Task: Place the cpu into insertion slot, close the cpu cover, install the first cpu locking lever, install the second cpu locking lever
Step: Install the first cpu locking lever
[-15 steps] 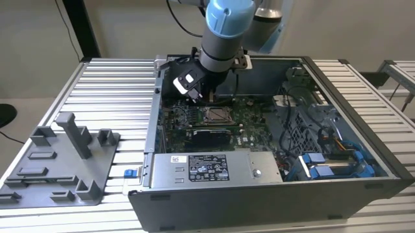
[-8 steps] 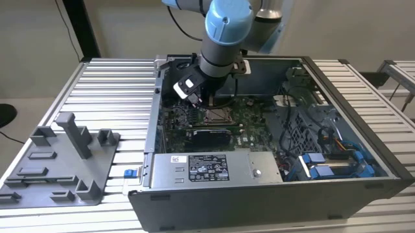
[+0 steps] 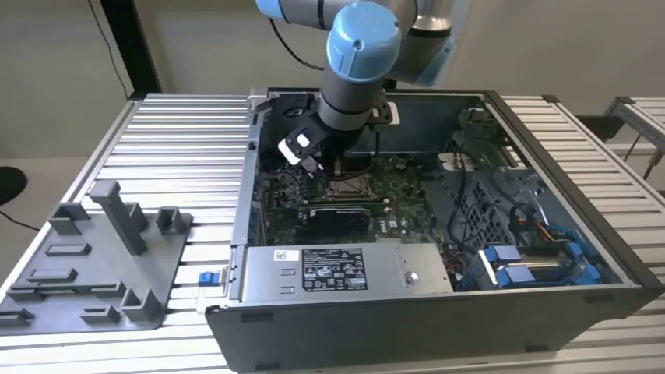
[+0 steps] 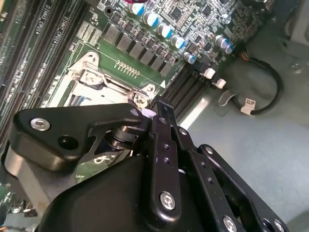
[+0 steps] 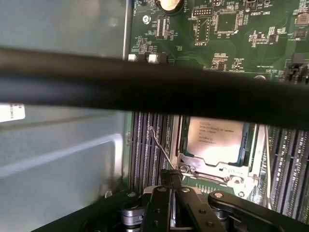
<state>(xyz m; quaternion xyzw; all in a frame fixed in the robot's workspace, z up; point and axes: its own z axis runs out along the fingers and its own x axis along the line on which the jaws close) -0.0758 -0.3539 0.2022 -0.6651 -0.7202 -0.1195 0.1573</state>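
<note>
Aluminium slats form the table (image 3: 177, 148), which carries everything. An open dark grey computer case (image 3: 416, 327) covers the middle of the table and reaches toward its edge on the exterior view's right. A robot arm (image 3: 353, 70), grey with pale blue joints, comes down from above into the case's far half.

A grey plastic fixture (image 3: 62, 273) with several upright posts lies at the table's near corner on the exterior view's left, well apart from the arm. Inside the case, a large grey labelled power-supply box (image 3: 343, 269) runs along the near wall. Beyond it lies the green circuit board (image 3: 400, 195).

The black pincer (image 5: 172, 175) hangs low over the board, at one corner of the insertion slot (image 3: 351, 185), which sits near the middle of the board. In both wrist views its two fingers are pressed together with no visible gap.

The cpu cover (image 5: 207, 163), a thin silvery frame, lies flat over the slot. The cpu (image 5: 216, 140) is seated inside the slot, its silvery top showing through the cover's window.

A thin wire locking lever (image 5: 161, 147) slants up beside the slot. Its lower end meets the pincer's tip. Whether the wire is pinched between the fingers, I cannot tell.
</note>
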